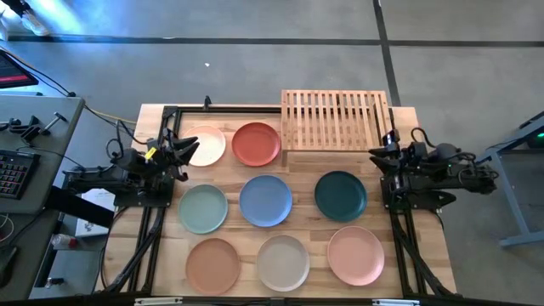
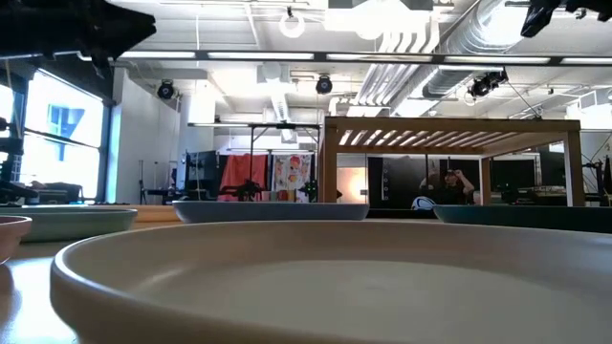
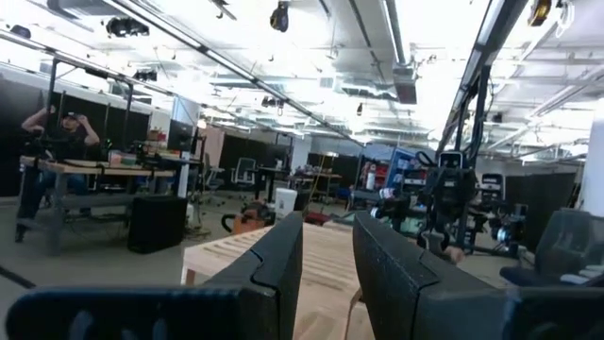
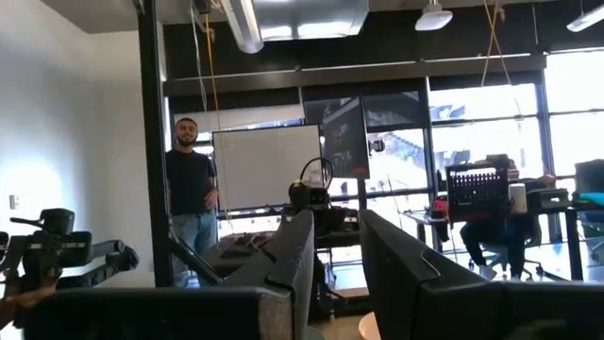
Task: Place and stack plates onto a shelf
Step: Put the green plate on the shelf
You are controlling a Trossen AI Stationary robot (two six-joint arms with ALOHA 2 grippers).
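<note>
Overhead, eight plates lie on the plank table [image 1: 425, 246], none on the shelf [image 1: 335, 119], which stands at the far edge, right of centre, its slatted top bare. Far row: cream plate [image 1: 206, 146] and red-orange plate [image 1: 256, 144], almost touching, the red-orange one just beside the shelf's left end. Middle row: pale green plate [image 1: 203, 208], blue plate [image 1: 266, 201], dark teal plate [image 1: 341, 195]. Near row: terracotta plate [image 1: 212, 265], beige plate [image 1: 283, 262], pink plate [image 1: 355, 254]. Plates are close together but none overlap.

Left gripper [image 1: 189, 150] sits at the table's left side, tips over the cream plate's left rim; its fingers [image 3: 274, 260] stand slightly apart with a narrow gap, holding nothing. Right gripper [image 1: 380, 154] sits at the right side, near the shelf's right end and clear of the dark teal plate; its fingers [image 4: 297, 250] are likewise a little apart and empty.

Low camera: a beige rim fills the foreground, the shelf rises behind. People show in the room beyond. A grey bench [image 1: 34, 136] with tools stands left of the table.
</note>
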